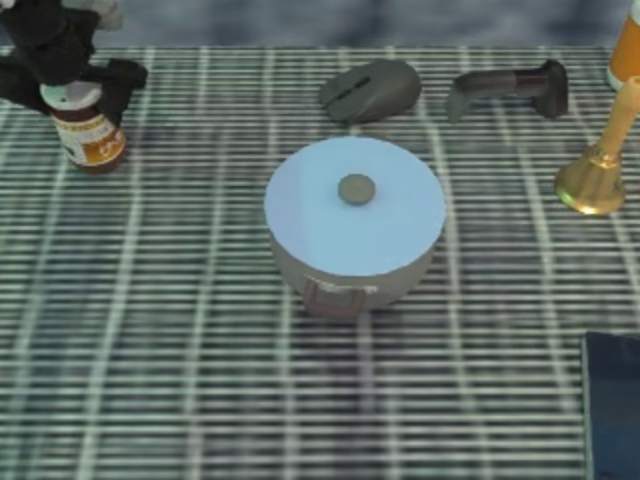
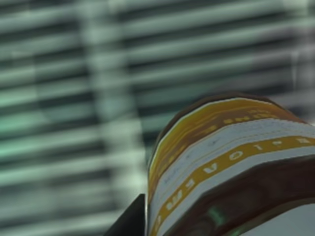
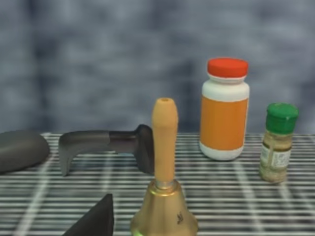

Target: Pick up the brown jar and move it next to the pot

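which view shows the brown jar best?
Top view: the whole brown jar is visible at the table's far left, white cap up, with the left gripper around its top. The left wrist view shows only a close-up of its label. The right wrist view doesn't show it.

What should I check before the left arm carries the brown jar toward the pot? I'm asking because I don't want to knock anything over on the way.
1. Left hand on the brown jar: ok, its fingers flank the white cap at the table's far left.
2. Grip firm: cannot tell; the left wrist view shows only the label up close.
3. Jar attitude: not ok, it looks tilted in the top view.
4. Path to the pot: ok, bare striped table lies between them.
5. Space on the pot's left side: ok; the computer mouse sits farther back.
6. Right arm out of the way: ok, it looks on from near the bell.
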`<action>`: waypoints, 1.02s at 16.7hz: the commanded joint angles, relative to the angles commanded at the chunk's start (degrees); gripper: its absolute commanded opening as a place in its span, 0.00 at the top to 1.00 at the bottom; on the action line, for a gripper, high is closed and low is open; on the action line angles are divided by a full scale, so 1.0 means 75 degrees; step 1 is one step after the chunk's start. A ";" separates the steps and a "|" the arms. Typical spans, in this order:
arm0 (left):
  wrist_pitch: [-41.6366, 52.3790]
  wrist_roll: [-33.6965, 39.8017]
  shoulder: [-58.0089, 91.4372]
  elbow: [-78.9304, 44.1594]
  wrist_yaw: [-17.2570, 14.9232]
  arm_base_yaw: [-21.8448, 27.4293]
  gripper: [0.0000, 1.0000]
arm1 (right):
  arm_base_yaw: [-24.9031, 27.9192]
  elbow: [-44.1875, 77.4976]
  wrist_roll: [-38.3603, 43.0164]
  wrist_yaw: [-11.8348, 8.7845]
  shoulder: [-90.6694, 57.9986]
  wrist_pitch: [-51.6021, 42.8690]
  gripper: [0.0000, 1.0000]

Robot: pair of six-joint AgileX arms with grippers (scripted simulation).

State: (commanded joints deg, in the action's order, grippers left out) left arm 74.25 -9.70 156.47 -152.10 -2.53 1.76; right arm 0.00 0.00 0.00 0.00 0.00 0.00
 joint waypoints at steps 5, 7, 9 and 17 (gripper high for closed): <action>-0.0002 -0.0012 -0.0016 0.0017 0.0004 0.0009 1.00 | 0.0000 0.0000 0.0000 0.0000 0.0000 0.0000 0.00; -0.0043 -0.0007 -0.0285 0.0288 0.0007 -0.0003 1.00 | 0.0000 0.0000 0.0000 0.0000 0.0000 0.0000 0.00; -0.0118 -0.0011 -0.0848 0.0877 0.0011 -0.0015 1.00 | 0.0000 0.0000 0.0000 0.0000 0.0000 0.0000 0.00; -0.0521 0.0002 -0.4114 0.4664 0.0055 -0.0130 1.00 | 0.0000 0.0000 0.0000 0.0000 0.0000 0.0000 0.00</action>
State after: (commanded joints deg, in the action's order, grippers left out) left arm 70.34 -9.69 125.61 -117.12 -2.11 0.79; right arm 0.00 0.00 0.00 0.00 0.00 0.00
